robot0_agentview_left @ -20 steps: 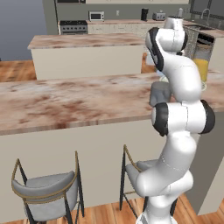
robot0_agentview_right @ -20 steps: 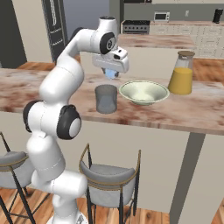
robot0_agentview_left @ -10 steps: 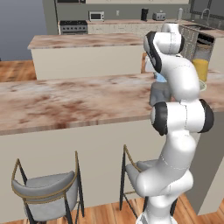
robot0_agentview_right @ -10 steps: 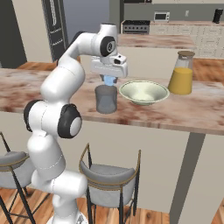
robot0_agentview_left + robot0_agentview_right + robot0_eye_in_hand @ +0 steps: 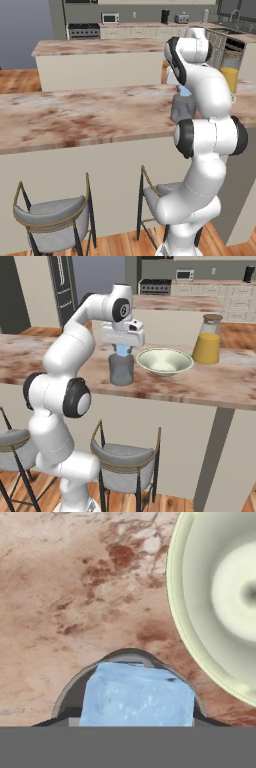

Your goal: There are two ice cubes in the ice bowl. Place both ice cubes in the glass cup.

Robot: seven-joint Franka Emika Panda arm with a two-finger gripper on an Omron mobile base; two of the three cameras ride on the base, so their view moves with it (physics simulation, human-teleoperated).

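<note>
Ice cube [image 5: 136,695], pale blue, sits right at the gripper tip, directly over the mouth of the glass cup [image 5: 121,369]; in the hand view the cube covers most of the cup's opening, the grey rim arcing around it; in the right base view the cube [image 5: 123,349] shows as a blue bit between the gripper [image 5: 123,348] and the cup rim; fingers seem clenched on the cube, though the fingertips themselves are hidden; cannot tell whether the cube is touching the cup; second cube can't be made out. Glass cup stands upright on the brown marbled counter [image 5: 215,383], just beside the ice bowl [image 5: 164,361]; bowl and cup apart, not touching; bowl's inside in the hand view [image 5: 225,602] looks bare in the part shown. Jug of orange liquid [image 5: 207,340] stands past the bowl, on the side away from the cup. In the left base view the cup [image 5: 182,108] is partly behind the arm, the blue cube [image 5: 184,91] just above it. Two stools [image 5: 126,466] stand under the counter.
</note>
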